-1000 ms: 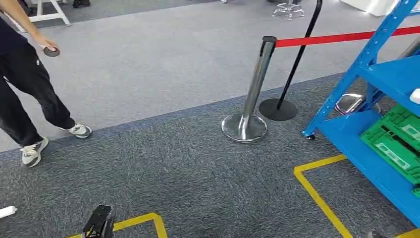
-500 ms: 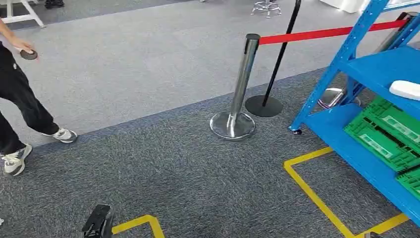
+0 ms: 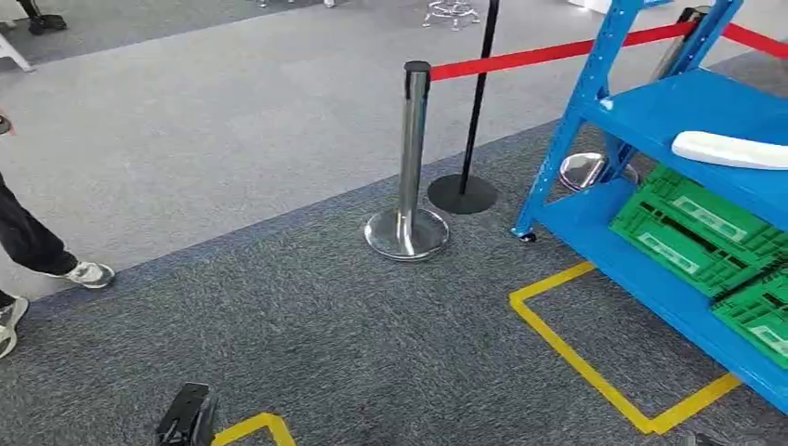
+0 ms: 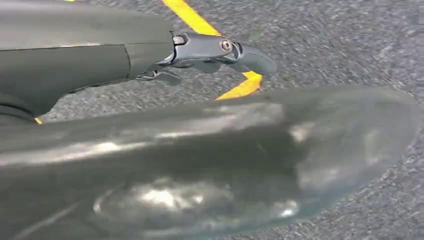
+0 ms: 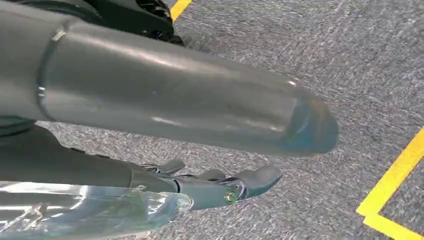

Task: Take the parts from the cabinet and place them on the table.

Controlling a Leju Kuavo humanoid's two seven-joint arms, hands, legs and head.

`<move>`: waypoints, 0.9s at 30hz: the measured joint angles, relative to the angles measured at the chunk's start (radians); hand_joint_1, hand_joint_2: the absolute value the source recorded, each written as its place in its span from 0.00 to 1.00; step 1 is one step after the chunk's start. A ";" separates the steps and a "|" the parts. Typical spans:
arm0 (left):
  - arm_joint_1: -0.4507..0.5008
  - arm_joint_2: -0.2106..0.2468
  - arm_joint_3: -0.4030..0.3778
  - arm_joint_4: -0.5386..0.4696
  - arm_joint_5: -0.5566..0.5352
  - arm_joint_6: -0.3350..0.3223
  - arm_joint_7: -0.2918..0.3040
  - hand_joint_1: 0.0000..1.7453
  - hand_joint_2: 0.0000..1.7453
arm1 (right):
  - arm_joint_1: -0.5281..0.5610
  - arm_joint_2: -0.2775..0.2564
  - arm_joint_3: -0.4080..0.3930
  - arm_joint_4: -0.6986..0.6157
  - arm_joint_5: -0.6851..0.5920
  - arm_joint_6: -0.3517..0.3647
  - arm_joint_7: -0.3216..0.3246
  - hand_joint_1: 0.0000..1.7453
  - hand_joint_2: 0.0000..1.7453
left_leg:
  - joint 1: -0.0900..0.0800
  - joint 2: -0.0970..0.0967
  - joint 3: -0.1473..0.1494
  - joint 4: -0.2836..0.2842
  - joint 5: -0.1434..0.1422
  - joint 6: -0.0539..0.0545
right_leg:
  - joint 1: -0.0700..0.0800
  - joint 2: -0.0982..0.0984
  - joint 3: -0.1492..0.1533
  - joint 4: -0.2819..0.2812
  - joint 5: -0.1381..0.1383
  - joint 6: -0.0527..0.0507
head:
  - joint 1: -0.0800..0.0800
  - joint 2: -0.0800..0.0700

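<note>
From my remote station, the head view looks down across grey carpet toward the blue cabinet standing at the right of the scene. On its upper shelf lies a long white part, resting flat near the shelf's front edge. On the bottom shelf sit folded green crates, lying flat side by side; I can make out nothing inside them. A shiny round base shows on the floor just behind the cabinet's near leg.

Left of the cabinet, a chrome post carries a red belt that runs to the right, behind the cabinet frame. A thin black pole on a flat black disc stands just beyond the post. Yellow tape marks a box on the carpet in front of the cabinet, and a second corner of tape lies at the near left beside a small black object.

At the far left edge a person's leg and pale shoes show.

My left hand hangs over carpet and tape, fingers loosely extended and holding nothing. My right hand hangs over carpet the same way, fingers slack and apart, with nothing in them.
</note>
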 joint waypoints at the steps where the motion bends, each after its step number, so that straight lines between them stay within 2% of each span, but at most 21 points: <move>1: -0.003 0.000 0.000 0.000 0.000 0.000 0.000 0.00 0.00 | -0.001 -0.002 0.001 0.000 -0.002 0.000 -0.003 0.00 0.00 | 0.001 0.000 0.005 -0.016 -0.006 0.000 | 0.002 0.007 -0.005 0.004 -0.002 0.006 | 0.002 0.000; 4: -0.002 0.000 0.001 0.000 -0.002 0.000 0.000 0.00 0.00 | 0.001 -0.004 0.008 0.000 -0.007 -0.002 -0.006 0.00 0.00 | -0.006 0.005 0.002 -0.018 -0.002 0.014 | -0.004 0.012 -0.011 -0.008 0.005 0.025 | 0.001 0.000; 5: -0.004 0.000 0.001 0.000 -0.002 0.000 0.000 0.00 0.00 | 0.002 -0.005 0.010 0.000 -0.008 -0.002 -0.007 0.00 0.00 | 0.000 0.012 0.004 -0.025 0.005 0.024 | -0.006 0.005 -0.015 0.001 -0.001 0.029 | 0.001 0.000; 6: -0.004 0.000 0.002 0.000 -0.002 0.000 0.000 0.00 0.00 | 0.001 -0.005 0.013 0.000 -0.009 -0.003 -0.007 0.00 0.00 | 0.000 0.014 0.004 -0.025 0.004 0.028 | -0.004 -0.020 -0.027 0.032 -0.026 0.031 | 0.004 0.000; 7: -0.003 0.000 0.002 0.000 -0.003 0.000 0.000 0.00 0.00 | -0.002 -0.006 0.014 0.000 -0.010 -0.003 -0.008 0.00 0.00 | -0.001 0.017 0.003 -0.025 0.004 0.033 | -0.003 -0.033 -0.055 0.093 -0.066 0.034 | 0.003 0.000; 8: -0.001 0.000 0.002 0.000 -0.003 0.000 0.000 0.00 0.00 | -0.004 -0.007 0.016 0.000 -0.011 -0.003 -0.008 0.00 0.00 | -0.003 0.022 0.003 -0.025 0.003 0.035 | -0.003 -0.039 -0.094 0.179 -0.111 0.036 | 0.002 0.000; 9: 0.000 0.000 0.002 0.000 -0.003 0.000 0.000 0.00 0.00 | -0.005 -0.007 0.016 0.000 -0.011 -0.003 -0.008 0.00 0.00 | -0.004 0.026 0.002 -0.025 0.003 0.036 | -0.003 -0.042 -0.129 0.256 -0.143 0.039 | 0.003 0.000; 10: 0.001 0.000 0.002 0.000 -0.003 0.000 0.000 0.00 0.00 | -0.004 -0.007 0.018 0.000 -0.012 -0.003 -0.008 0.00 0.00 | -0.004 0.030 0.002 -0.025 0.003 0.036 | -0.003 -0.044 -0.151 0.305 -0.157 0.040 | 0.003 0.000; 11: 0.001 0.000 0.002 0.001 -0.003 0.000 0.000 0.00 0.00 | -0.003 -0.007 0.021 0.001 -0.012 -0.004 -0.008 0.00 0.00 | -0.004 0.033 0.003 -0.025 0.003 0.036 | -0.003 -0.044 -0.151 0.307 -0.146 0.040 | 0.002 0.000; 12: 0.001 0.000 0.002 0.001 -0.003 0.000 0.000 0.00 0.00 | -0.003 -0.008 0.023 0.002 -0.012 -0.004 -0.008 0.00 0.00 | -0.004 0.035 0.004 -0.024 0.003 0.036 | -0.003 -0.045 -0.127 0.261 -0.114 0.040 | 0.003 0.000; 14: 0.001 -0.002 0.002 0.001 -0.003 0.000 0.000 0.00 0.00 | -0.005 -0.011 0.025 0.002 -0.012 -0.004 -0.008 0.00 0.00 | -0.004 0.041 0.008 -0.023 0.000 0.032 | -0.004 -0.057 -0.029 0.077 -0.028 0.038 | 0.003 0.000; 15: 0.001 -0.001 0.002 0.001 -0.003 0.000 0.000 0.00 0.00 | -0.006 -0.013 0.026 0.002 -0.012 -0.004 -0.008 0.00 0.00 | -0.005 0.043 0.010 -0.023 -0.002 0.028 | -0.004 -0.076 0.008 0.006 -0.018 0.038 | 0.003 0.000; 16: 0.001 0.000 0.002 0.001 -0.003 0.000 0.000 0.00 0.00 | -0.009 -0.013 0.026 0.002 -0.013 -0.004 -0.008 0.00 0.00 | -0.011 0.043 0.009 -0.016 -0.005 0.022 | -0.001 -0.067 0.010 -0.002 -0.018 0.030 | 0.002 0.000; 19: 0.001 0.000 0.002 0.001 -0.003 0.000 0.000 0.00 0.00 | -0.008 -0.013 0.027 0.002 -0.013 -0.005 -0.009 0.00 0.00 | -0.008 0.049 0.009 -0.021 0.002 0.011 | 0.004 -0.057 0.010 0.002 -0.014 0.014 | 0.000 0.000; 20: 0.000 0.001 0.002 0.001 -0.003 0.000 0.000 0.00 0.00 | -0.009 -0.013 0.027 0.002 -0.013 -0.005 -0.009 0.00 0.00 | -0.008 0.050 0.007 -0.019 -0.005 0.004 | -0.002 -0.055 0.014 -0.004 -0.009 0.005 | 0.002 0.000; 21: 0.000 0.000 0.002 0.001 -0.003 0.000 0.000 0.00 0.00 | -0.010 -0.013 0.027 0.002 -0.013 -0.005 -0.009 0.00 0.00 | -0.007 0.042 0.002 -0.001 -0.021 -0.002 | -0.004 -0.052 0.013 -0.004 -0.007 0.001 | 0.000 0.000; 22: 0.000 0.000 0.002 0.001 -0.003 0.000 0.000 0.00 0.00 | -0.012 -0.015 0.027 0.002 -0.013 -0.005 -0.009 0.00 0.00 | -0.006 0.037 -0.023 0.055 -0.058 -0.007 | -0.004 -0.050 0.012 -0.004 -0.007 -0.005 | -0.003 0.000; 24: 0.001 0.000 0.002 0.002 -0.003 0.000 0.000 0.00 0.00 | -0.013 -0.015 0.028 0.002 -0.013 -0.005 -0.009 0.00 0.00 | -0.004 0.033 -0.108 0.228 -0.135 -0.013 | -0.004 -0.044 0.008 -0.004 -0.006 -0.008 | -0.002 0.000; 25: 0.002 0.000 0.002 0.002 -0.003 0.000 0.000 0.00 0.00 | -0.012 -0.015 0.028 0.002 -0.013 -0.005 -0.009 0.00 0.00 | -0.003 0.033 -0.140 0.288 -0.151 -0.014 | -0.004 -0.042 0.007 -0.004 -0.006 -0.008 | -0.002 0.000; 26: 0.003 -0.001 0.001 0.002 -0.003 0.000 0.000 0.00 0.00 | -0.011 -0.015 0.028 0.003 -0.013 -0.005 -0.009 0.00 0.00 | -0.003 0.033 -0.152 0.305 -0.146 -0.013 | -0.004 -0.038 0.007 -0.004 -0.006 -0.009 | -0.002 0.000; 27: 0.003 -0.001 0.001 0.002 -0.003 0.000 0.000 0.00 0.00 | -0.012 -0.015 0.028 0.003 -0.013 -0.005 -0.009 0.00 0.00 | -0.002 0.033 -0.140 0.277 -0.117 -0.012 | -0.004 -0.034 0.007 -0.004 -0.005 -0.009 | -0.002 0.000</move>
